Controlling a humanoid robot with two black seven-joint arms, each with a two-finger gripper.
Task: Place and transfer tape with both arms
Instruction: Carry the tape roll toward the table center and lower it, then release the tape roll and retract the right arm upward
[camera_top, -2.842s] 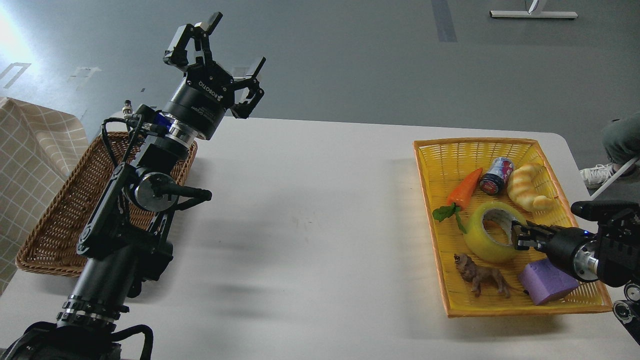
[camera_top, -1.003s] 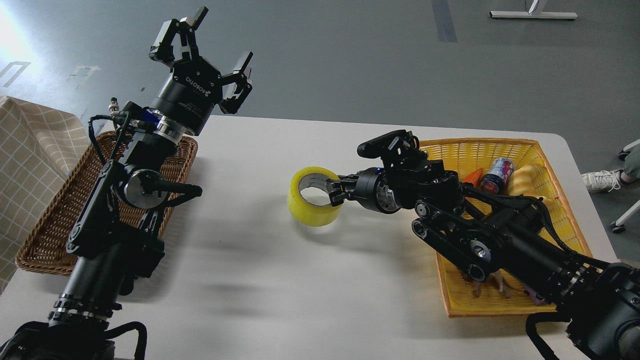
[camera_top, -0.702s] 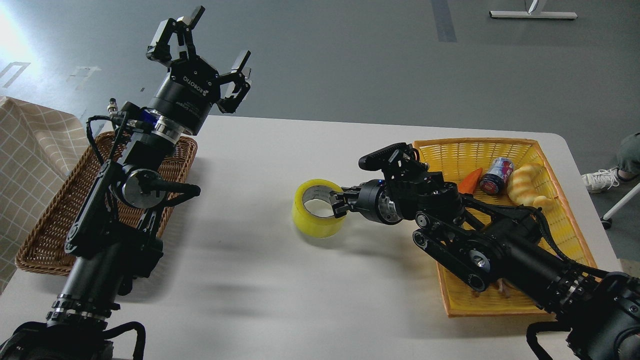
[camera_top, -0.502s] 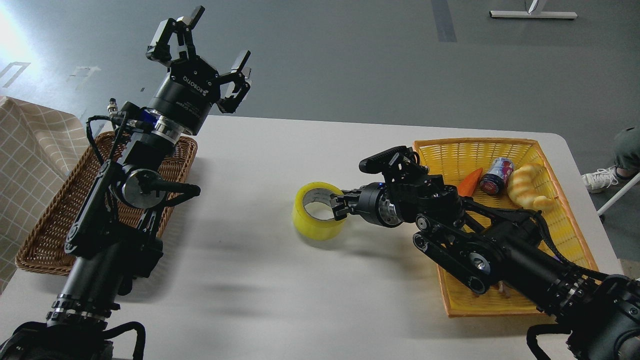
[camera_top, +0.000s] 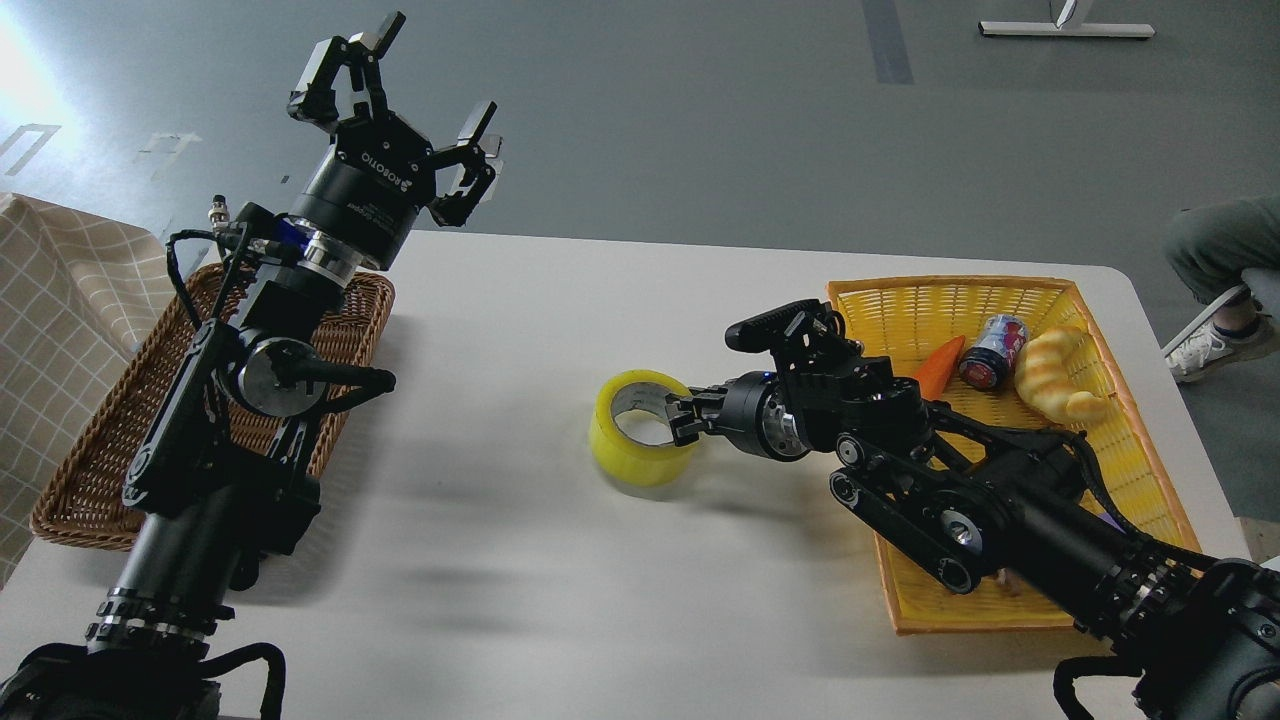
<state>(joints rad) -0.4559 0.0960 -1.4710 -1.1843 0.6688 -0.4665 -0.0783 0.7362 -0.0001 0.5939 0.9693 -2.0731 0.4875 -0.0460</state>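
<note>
The tape (camera_top: 636, 440), a yellow roll with a grey-white core, rests on the white table (camera_top: 560, 580) near its middle, its hole facing up and toward me. My right gripper (camera_top: 677, 421) reaches in from the right and is shut on the roll's right wall, with one finger inside the hole and one outside. My left gripper (camera_top: 436, 66) is open and empty. It is raised high above the table's far left, well apart from the tape.
A yellow basket (camera_top: 950, 285) at the right holds a carrot (camera_top: 935, 368), a can (camera_top: 992, 350) and a croissant toy (camera_top: 1058, 375); my right arm covers its near part. A brown wicker basket (camera_top: 90, 480) lies at the left under my left arm. A person's leg (camera_top: 1215, 250) is at the far right.
My right gripper carried the tape out of the yellow basket to the table's middle and lowered it onto the table. In the last half second it shifted slightly right. The left arm barely moved.
</note>
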